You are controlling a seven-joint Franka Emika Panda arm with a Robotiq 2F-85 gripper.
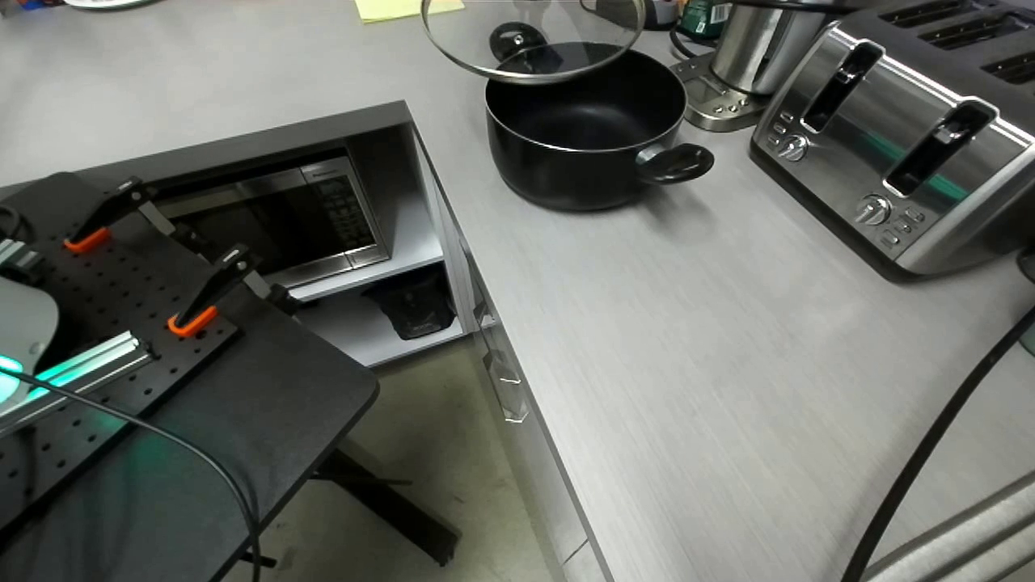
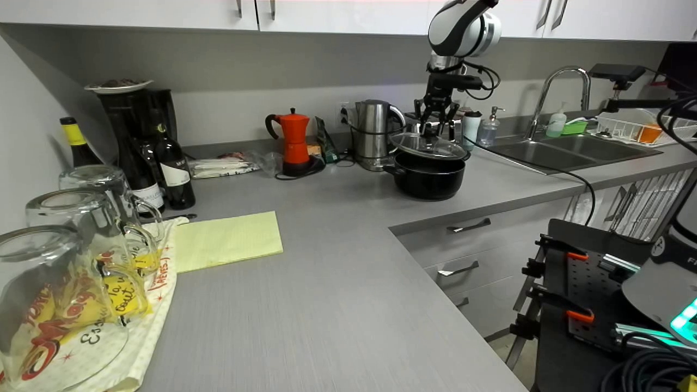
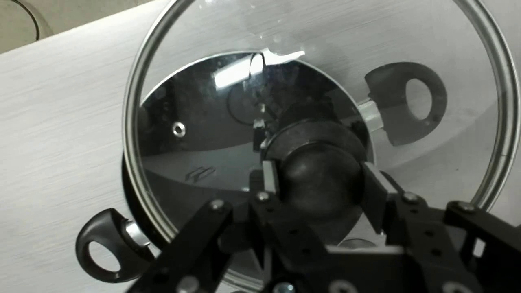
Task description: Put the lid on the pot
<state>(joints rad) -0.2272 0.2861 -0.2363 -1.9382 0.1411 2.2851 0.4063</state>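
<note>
The black pot (image 1: pixel 582 174) stands upright on the counter, near its inner corner; it also shows in an exterior view (image 2: pixel 427 182). The clear glass lid (image 2: pixel 416 146) hangs just above the pot, off-centre from its opening; it also shows in an exterior view (image 1: pixel 578 36), cut by the top edge. In the wrist view the lid (image 3: pixel 195 175) is shifted to the upper right of the pot, whose handle (image 3: pixel 116 248) sticks out lower left. My gripper (image 3: pixel 319 183) is shut on the lid's dark knob. The gripper also shows in an exterior view (image 2: pixel 433 126).
A silver toaster (image 1: pixel 906 137) and a steel kettle (image 2: pixel 373 130) stand close to the pot. A black cable (image 2: pixel 544 167) crosses the counter. The counter's front edge (image 1: pixel 477 267) runs beside the pot. A sink (image 2: pixel 544 155) lies to one side, glass mugs (image 2: pixel 81 256) at the other end.
</note>
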